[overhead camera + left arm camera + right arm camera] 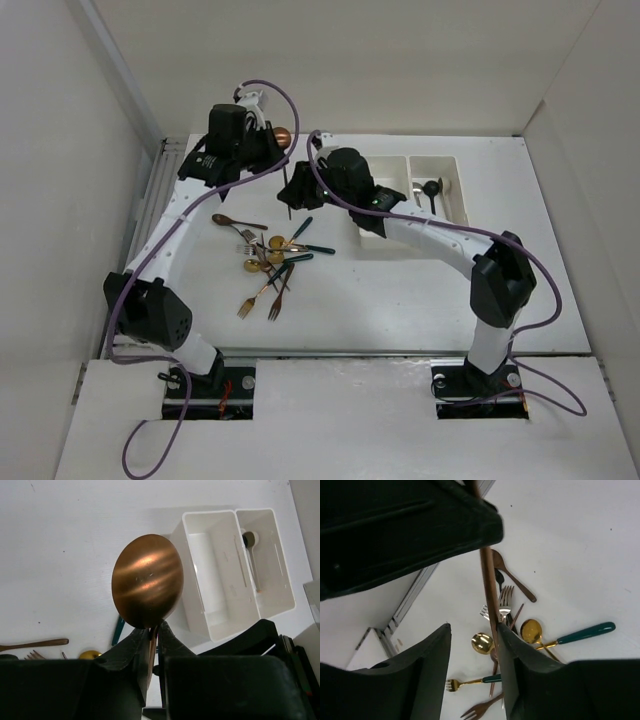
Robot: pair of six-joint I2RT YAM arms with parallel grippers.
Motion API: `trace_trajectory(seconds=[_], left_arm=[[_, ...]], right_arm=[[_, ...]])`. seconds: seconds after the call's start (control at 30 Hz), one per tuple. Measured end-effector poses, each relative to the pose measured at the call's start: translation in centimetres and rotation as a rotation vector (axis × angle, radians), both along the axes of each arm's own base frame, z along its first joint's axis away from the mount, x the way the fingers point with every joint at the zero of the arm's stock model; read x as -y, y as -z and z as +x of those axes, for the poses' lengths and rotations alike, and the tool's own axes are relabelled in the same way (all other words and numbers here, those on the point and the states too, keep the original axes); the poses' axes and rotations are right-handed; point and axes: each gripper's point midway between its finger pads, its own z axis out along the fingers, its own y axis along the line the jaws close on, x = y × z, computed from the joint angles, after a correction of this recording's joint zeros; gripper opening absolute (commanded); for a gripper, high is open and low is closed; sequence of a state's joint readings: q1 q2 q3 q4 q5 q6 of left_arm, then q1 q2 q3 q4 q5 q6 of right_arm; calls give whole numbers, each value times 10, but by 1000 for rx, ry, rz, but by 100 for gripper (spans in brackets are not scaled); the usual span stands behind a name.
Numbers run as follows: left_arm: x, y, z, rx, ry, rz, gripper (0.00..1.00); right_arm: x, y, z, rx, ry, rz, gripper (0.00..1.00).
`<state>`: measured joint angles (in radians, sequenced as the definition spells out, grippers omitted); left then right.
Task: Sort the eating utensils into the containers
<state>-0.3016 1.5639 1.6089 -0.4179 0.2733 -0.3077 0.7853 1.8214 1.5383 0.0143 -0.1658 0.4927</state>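
Note:
My left gripper (154, 629) (262, 142) is shut on the neck of a copper spoon (147, 580) (283, 136), held bowl-up above the back of the table. The spoon's handle (489, 580) runs down between the fingers of my right gripper (473, 627) (297, 190). It lies against the right finger (512, 650), with a wide gap to the other. The rest of the eating utensils (268, 262) are heaped on the table below, among them a gold spoon (482, 642) and a green-handled spoon (585, 632). The containers (388, 160) (197, 527) stand at the back right. A dark spoon (431, 190) (248, 540) lies in the right one.
A metal rail (410, 600) runs along the table's left edge. A white wall (60, 150) stands on the left. The right arm's forearm (430, 235) reaches across in front of the containers.

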Motion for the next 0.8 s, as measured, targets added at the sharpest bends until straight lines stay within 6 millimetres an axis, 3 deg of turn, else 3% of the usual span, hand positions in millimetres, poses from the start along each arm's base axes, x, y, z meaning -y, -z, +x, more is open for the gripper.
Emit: trace_trajectory(seconds=[0.1,0.17,0.2,0.23,0.33,0.4,0.57,0.6,0.63,0.73,0.8], left_arm=[[-1,-3,-8,10,4,2,0],[-2,-7,-13,25,5,6,0],[-2,-8,-15,28,8,7,0],[-2,-8,-17,32,11,7,0],[-1,-5,-22,24,17,3,0],[10,-1,-31,-11,49,-28,0],[28,0,-42,-34,102,-62,0],[28,0,-42,-34,103,-65,0],[28,-1,-42,-33,103,-68,0],[31,-2,-44,-35,114,-75,0],[32,-1,-45,-35,118,-78,1]], right_arm=[[2,1,4,-19,37,5,14],[4,3,5,-31,59,19,4],[5,3,5,-31,64,20,4],[6,4,5,-37,72,24,8],[9,7,3,-53,84,29,34],[8,5,5,-44,88,42,45],[9,5,6,-46,96,47,48],[9,5,6,-46,97,47,44],[9,5,6,-45,97,48,28],[7,1,5,-36,89,60,0],[8,0,3,-35,107,60,0]])
